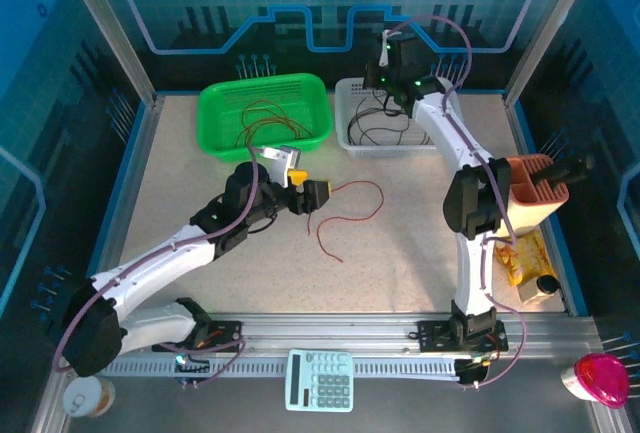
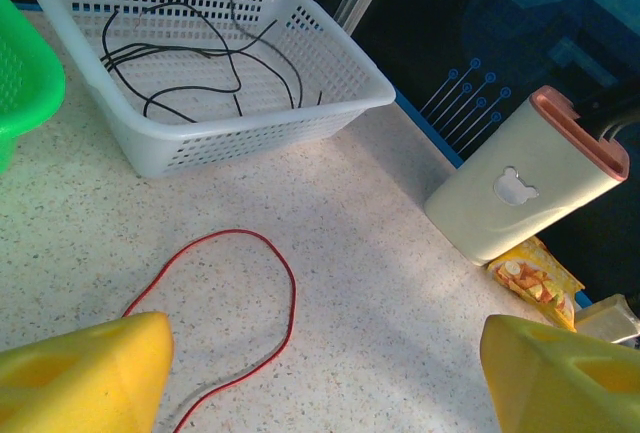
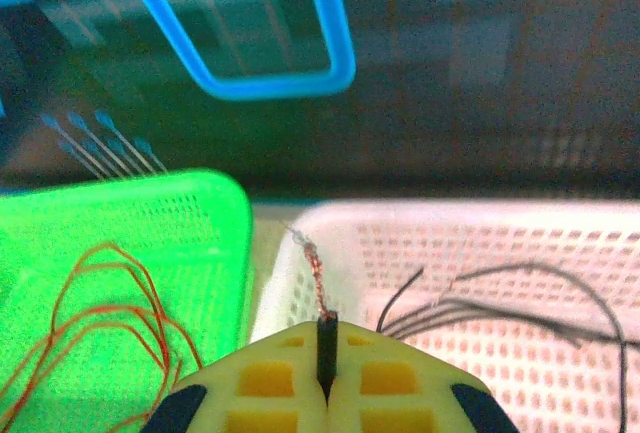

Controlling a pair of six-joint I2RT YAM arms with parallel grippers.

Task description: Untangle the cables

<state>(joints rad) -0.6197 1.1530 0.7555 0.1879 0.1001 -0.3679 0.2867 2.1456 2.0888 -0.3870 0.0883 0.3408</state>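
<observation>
One red cable (image 1: 350,208) lies looped on the table, just right of my left gripper (image 1: 308,186). In the left wrist view that red cable (image 2: 262,283) curves between the wide-apart yellow fingers (image 2: 90,373) of the left gripper (image 2: 325,388), which is open and holds nothing. Several red cables (image 1: 265,118) lie in the green basket (image 1: 215,103), and black cables (image 1: 375,133) lie in the white basket (image 1: 350,88). My right gripper (image 1: 388,48) hangs above the white basket's back edge. It (image 3: 325,383) is shut on a black cable (image 3: 326,348) whose bare copper end pokes out.
A beige holder with an orange rim (image 1: 535,193) stands at the right edge, with a yellow snack packet (image 1: 520,258) in front of it. A calculator (image 1: 320,380), a pink object (image 1: 600,378) and a cup (image 1: 85,398) sit beyond the near rail.
</observation>
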